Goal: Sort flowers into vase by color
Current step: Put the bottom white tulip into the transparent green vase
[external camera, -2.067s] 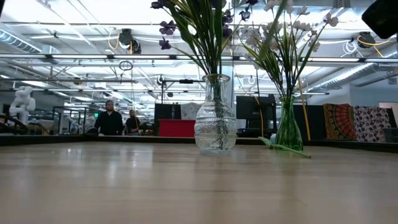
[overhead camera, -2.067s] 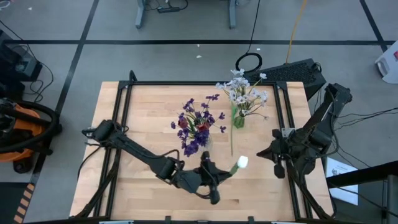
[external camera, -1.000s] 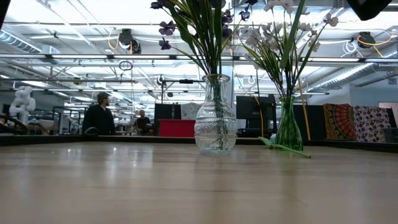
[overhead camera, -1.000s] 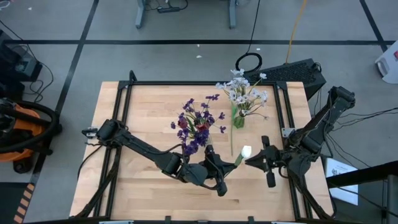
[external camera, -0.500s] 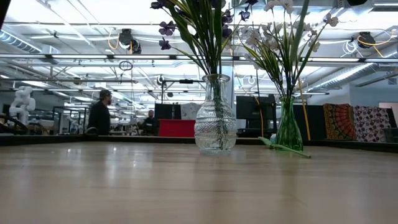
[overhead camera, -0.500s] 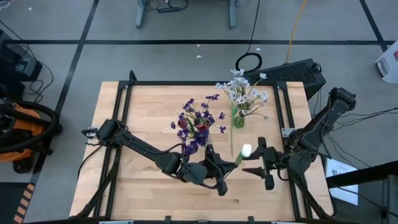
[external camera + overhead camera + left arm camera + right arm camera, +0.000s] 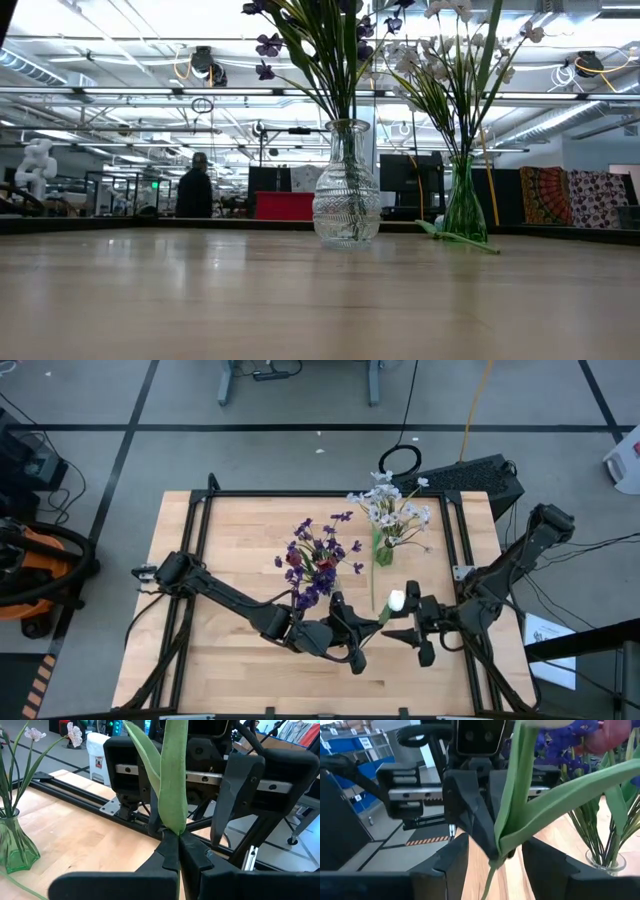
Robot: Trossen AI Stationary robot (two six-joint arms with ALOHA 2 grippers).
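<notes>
My left gripper (image 7: 364, 632) is shut on a white tulip, whose bud (image 7: 396, 600) points toward the far right, above the table's near middle. My right gripper (image 7: 396, 623) faces it from the right and is open. Its fingers stand on either side of the tulip's green stem (image 7: 514, 790) without touching it. A clear glass vase (image 7: 346, 185) holds purple flowers and a dark red tulip (image 7: 318, 565). A green vase (image 7: 465, 205) holds pale white blossoms (image 7: 388, 508). My left gripper pinches the tulip's stem just below its leaves (image 7: 172, 834) between its two fingertips. The fingers come about level from the table's left and lie across the stem. The tulip is lifted clear of the table, slanting up toward the far right, bud end away from the fingers.
A loose green stem (image 7: 458, 237) lies on the table by the green vase's foot. A black frame (image 7: 300, 494) borders the wooden table. Bare wood lies to the left and near side. A person (image 7: 195, 190) stands in the room behind.
My right gripper has opened and moved toward the table's left, up to the tulip, so that its fingers now stand around the stem. My left gripper has kept the tulip lifted, almost still.
</notes>
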